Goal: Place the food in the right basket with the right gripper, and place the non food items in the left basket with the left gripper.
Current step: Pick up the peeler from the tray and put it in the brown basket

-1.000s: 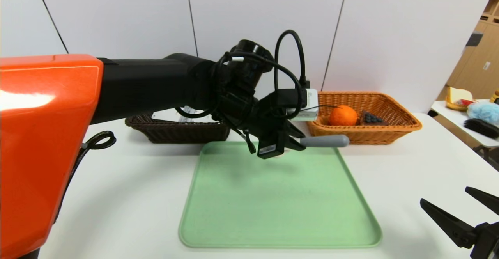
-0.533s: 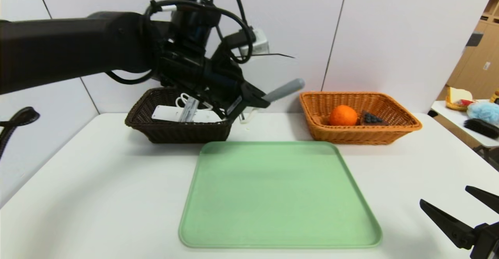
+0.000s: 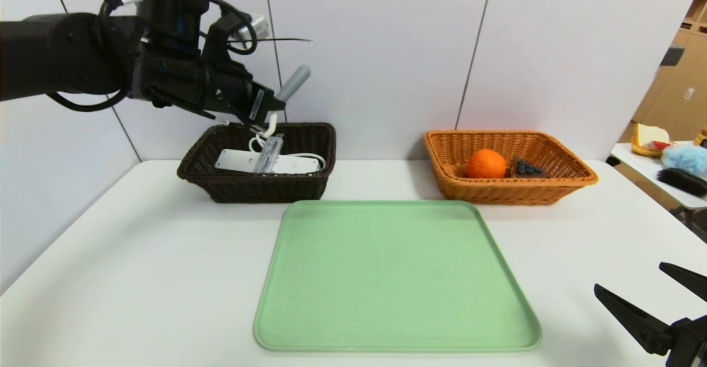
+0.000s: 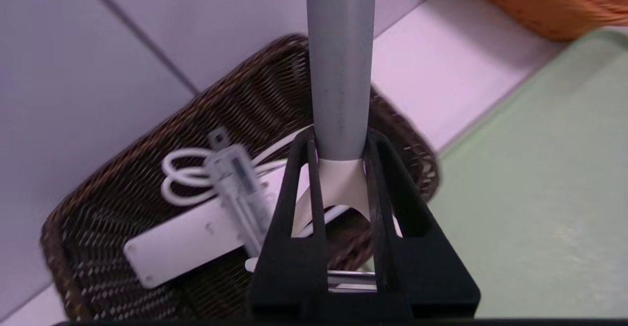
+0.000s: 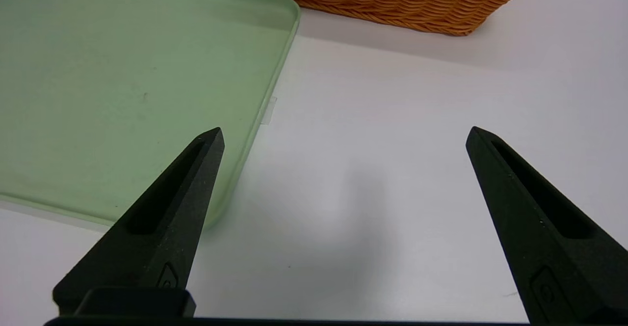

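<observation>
Peeler [image 3: 279,104] now above left basket [image 3: 259,184]

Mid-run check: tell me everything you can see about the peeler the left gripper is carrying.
The peeler is a Y-shaped tool: a smooth, round grey handle that looks like matte plastic, joined to a white forked head. The left gripper is shut on it where handle meets head, a finger on either side; nothing else touches it. In the left wrist view a thin metallic strip, probably the blade, shows deeper between the fingers. The peeler is held in the air above the left basket, handle tilted up and away from the gripper, head pointing down toward the basket.
</observation>
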Controlling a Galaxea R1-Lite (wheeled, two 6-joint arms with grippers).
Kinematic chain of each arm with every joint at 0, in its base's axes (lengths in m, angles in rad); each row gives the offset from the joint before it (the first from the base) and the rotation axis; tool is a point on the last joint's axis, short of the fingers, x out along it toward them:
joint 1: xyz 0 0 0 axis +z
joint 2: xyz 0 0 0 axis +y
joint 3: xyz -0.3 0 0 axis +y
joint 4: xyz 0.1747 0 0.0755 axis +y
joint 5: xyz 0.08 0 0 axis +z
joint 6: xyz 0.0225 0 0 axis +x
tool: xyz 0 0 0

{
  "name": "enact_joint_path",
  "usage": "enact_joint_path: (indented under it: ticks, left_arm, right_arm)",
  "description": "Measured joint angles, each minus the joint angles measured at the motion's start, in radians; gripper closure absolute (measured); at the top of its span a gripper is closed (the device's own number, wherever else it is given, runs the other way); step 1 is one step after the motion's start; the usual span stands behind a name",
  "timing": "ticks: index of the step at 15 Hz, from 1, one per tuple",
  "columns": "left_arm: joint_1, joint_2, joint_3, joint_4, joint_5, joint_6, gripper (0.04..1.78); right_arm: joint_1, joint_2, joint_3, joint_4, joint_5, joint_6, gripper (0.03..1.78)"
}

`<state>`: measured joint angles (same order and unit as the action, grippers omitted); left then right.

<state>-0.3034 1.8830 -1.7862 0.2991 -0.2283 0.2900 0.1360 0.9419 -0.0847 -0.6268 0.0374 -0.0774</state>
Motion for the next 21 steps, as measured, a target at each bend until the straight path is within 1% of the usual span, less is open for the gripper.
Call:
enact_joint_path:
  ticks: [2, 5, 7, 9, 13, 21]
  left_arm:
    - [0.032, -0.008, 0.133, -0.12, 0.069, -0.019, 1.53]
    - [0.049, -0.011, 0.314, -0.346, 0.131, -0.057, 1.53]
    - [0.06, 0.001, 0.37, -0.483, 0.167, -0.098, 1.53]
    - [0.076, 0.024, 0.383, -0.562, 0.205, -0.112, 1.53]
    - [0.101, 0.055, 0.39, -0.576, 0.212, -0.117, 1.53]
    - [0.108, 0.081, 0.414, -0.576, 0.21, -0.107, 1.53]
  right_arm:
    - [0.0, 0.001, 0.001, 0.0, 0.0, -0.002, 0.11]
    - [0.0, 0.0, 0.002, 0.0, -0.002, -0.003, 0.11]
    - [0.0, -0.001, 0.004, 0.0, -0.002, -0.005, 0.11]
    - [0.0, -0.004, 0.007, 0.0, -0.003, -0.006, 0.11]
    - [0.0, -0.013, 0.013, 0.0, -0.003, -0.006, 0.11]
    - [0.0, -0.017, 0.014, 0.001, -0.004, -0.005, 0.1]
